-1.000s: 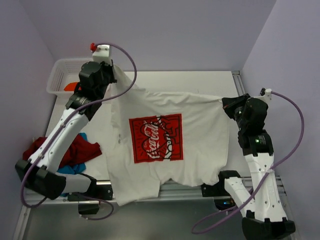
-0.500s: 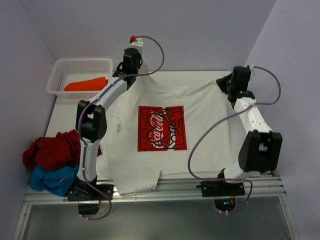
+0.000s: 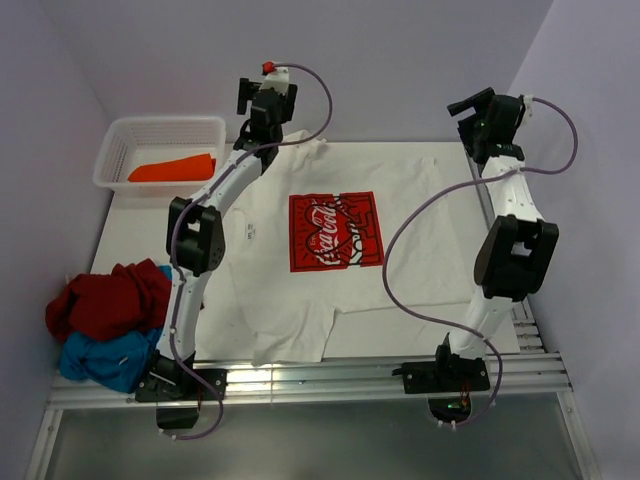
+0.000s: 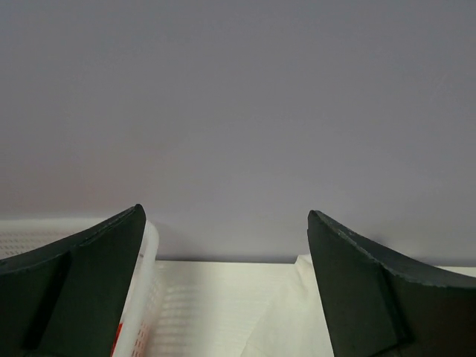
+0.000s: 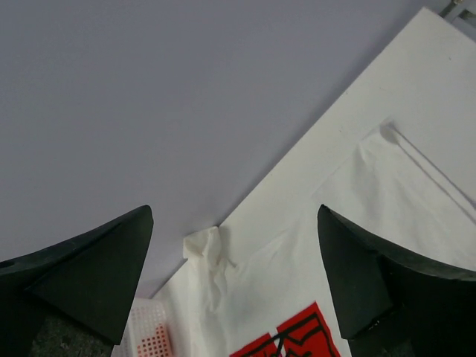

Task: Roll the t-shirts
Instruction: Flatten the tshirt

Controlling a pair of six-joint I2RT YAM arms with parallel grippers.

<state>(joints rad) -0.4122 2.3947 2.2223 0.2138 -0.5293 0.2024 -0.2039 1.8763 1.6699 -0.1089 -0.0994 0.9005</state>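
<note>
The white t-shirt (image 3: 330, 290) lies flat, print up, across the middle of the table (image 3: 130, 235), reaching its far edge. The left gripper (image 3: 252, 97) and right gripper (image 3: 468, 106) hang above that far edge, jaws apart, holding nothing. Recommended: lower both onto matching points of one shirt edge, pinch cloth only, and roll at equal pace to keep the roll straight

Left hand (image 4: 223, 212) held wide open, facing lavender wall (image 4: 238, 111) | white perforated basket (image 4: 149, 253) behind left finger | white t-shirt (image 4: 286, 323) edge lying on bench (image 4: 201, 294), lower right
</note>
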